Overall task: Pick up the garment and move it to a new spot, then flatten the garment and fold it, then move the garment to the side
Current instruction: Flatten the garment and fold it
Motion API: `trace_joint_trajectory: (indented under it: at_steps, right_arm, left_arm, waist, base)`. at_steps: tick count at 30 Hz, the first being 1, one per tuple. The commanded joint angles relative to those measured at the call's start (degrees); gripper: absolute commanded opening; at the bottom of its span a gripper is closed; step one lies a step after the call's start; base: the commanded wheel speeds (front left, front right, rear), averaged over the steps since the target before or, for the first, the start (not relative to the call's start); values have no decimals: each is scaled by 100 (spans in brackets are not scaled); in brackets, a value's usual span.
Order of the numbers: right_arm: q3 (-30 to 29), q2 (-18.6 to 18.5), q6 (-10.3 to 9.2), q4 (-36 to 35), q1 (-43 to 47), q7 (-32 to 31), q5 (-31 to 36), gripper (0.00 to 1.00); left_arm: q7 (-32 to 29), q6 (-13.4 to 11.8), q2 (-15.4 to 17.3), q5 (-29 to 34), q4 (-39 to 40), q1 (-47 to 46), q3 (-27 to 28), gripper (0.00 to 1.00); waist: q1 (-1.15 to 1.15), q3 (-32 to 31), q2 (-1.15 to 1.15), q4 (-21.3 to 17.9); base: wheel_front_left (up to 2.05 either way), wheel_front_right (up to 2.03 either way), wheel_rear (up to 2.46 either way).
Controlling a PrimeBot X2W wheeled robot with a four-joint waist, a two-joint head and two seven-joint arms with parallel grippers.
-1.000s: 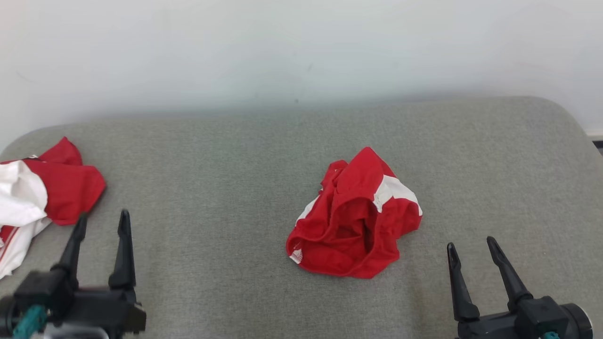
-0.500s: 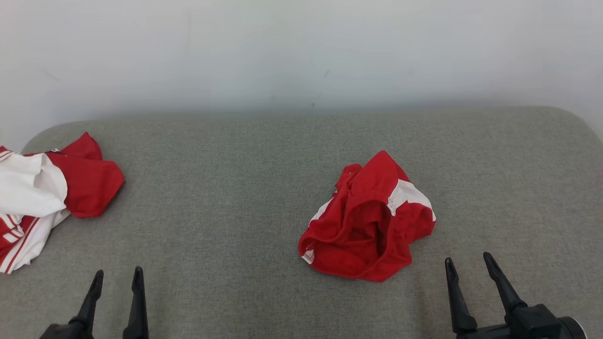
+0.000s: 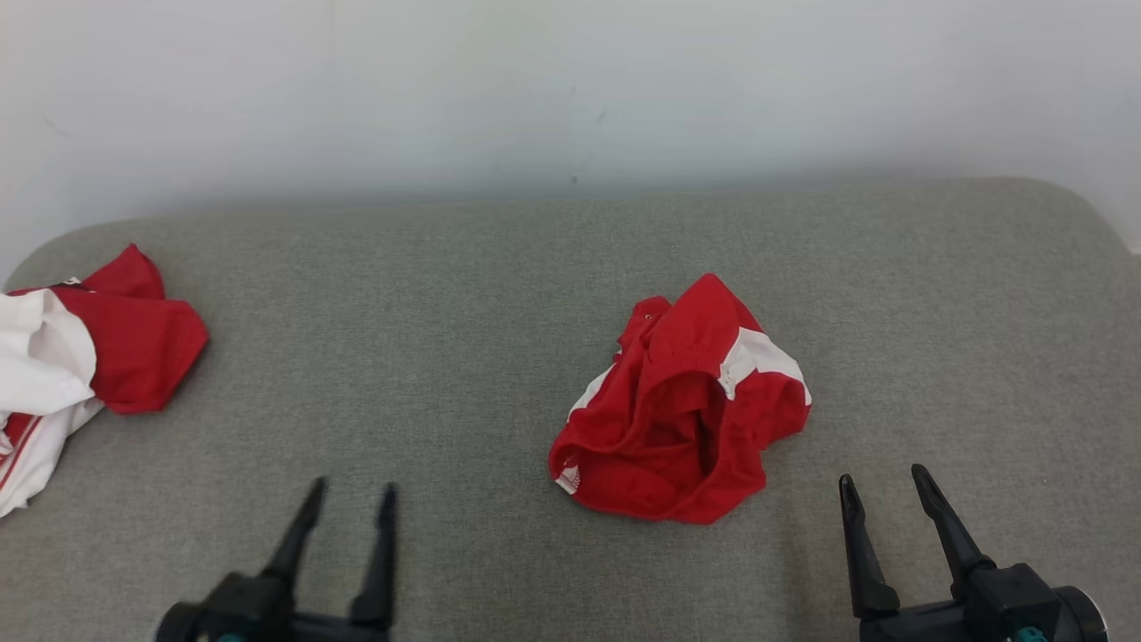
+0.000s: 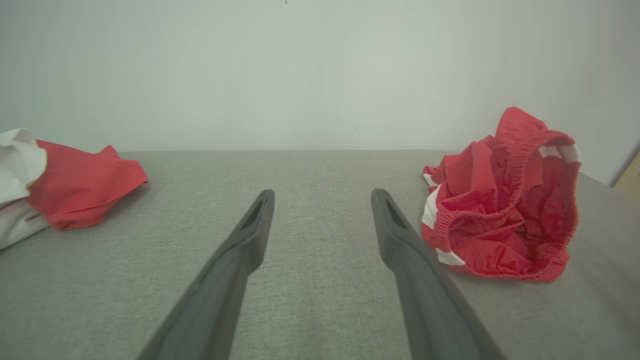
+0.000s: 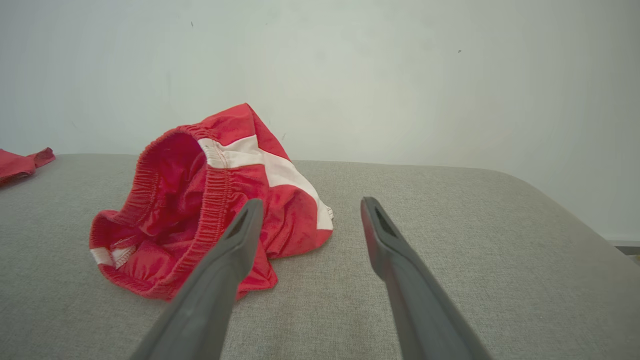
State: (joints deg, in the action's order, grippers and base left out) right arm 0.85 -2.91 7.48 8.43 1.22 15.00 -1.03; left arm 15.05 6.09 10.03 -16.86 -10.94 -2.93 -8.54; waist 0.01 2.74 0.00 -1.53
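Garment lies crumpled on the grey surface, right of centre, nearer my right pincer than my left pincer. Both pincers are apart, empty and clear of the cloth. By my reckoning nothing is done: no lift, flattening or fold. The heap buries its hems. A red-and-white pile is cut off at the left edge; I can't tell what it is.

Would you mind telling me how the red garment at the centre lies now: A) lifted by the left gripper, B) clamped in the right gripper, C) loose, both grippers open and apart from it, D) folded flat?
C: the red garment lies crumpled on the grey surface, with the left gripper and right gripper both open, short of it.
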Motion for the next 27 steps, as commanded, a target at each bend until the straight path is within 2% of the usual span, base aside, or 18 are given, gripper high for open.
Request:
trace_joint_trajectory:
  at_steps: [1, 5, 10, 15, 21, 27]
  right_arm:
    - [6, 4, 3, 0, -32, 26, -65, 100]
    - [68, 3, 3, 1, -127, 27, -114, 100]
    - [225, 4, 3, -6, -268, 26, -208, 100]
    - [286, 5, 3, -42, -378, 16, -376, 100]
    - [328, 6, 3, -64, -440, 16, -487, 100]
    - [352, 6, 3, -65, -451, 16, -551, 100]
  left_arm:
    - [16, 32, -38, 64, -28, -123, -103, 100]
    - [-54, 106, -181, 86, -171, -515, -774, 100]
    - [-178, 132, -302, -26, -326, -989, -1442, 100]
    - [-296, 136, -184, -229, -533, -1508, -2163, 100]
    - [-335, 133, -38, -436, -846, -1948, -2425, 100]
    - [-309, 133, -5, -542, -1112, -2437, -2584, 100]
  waist:
    - [-1, 67, 0, -78]
    - [-1, 220, 0, -287]
    - [-1, 517, 0, -727]
    - [-1, 834, 0, -1281]
    - [-1, 1029, 0, -1730]
    - [-1, 1092, 0, -1964]
  base:
    - [0, 0, 0]
    - [0, 0, 0]
    - [0, 0, 0]
    - [0, 0, 0]
    - [0, 0, 0]
    - [0, 0, 0]
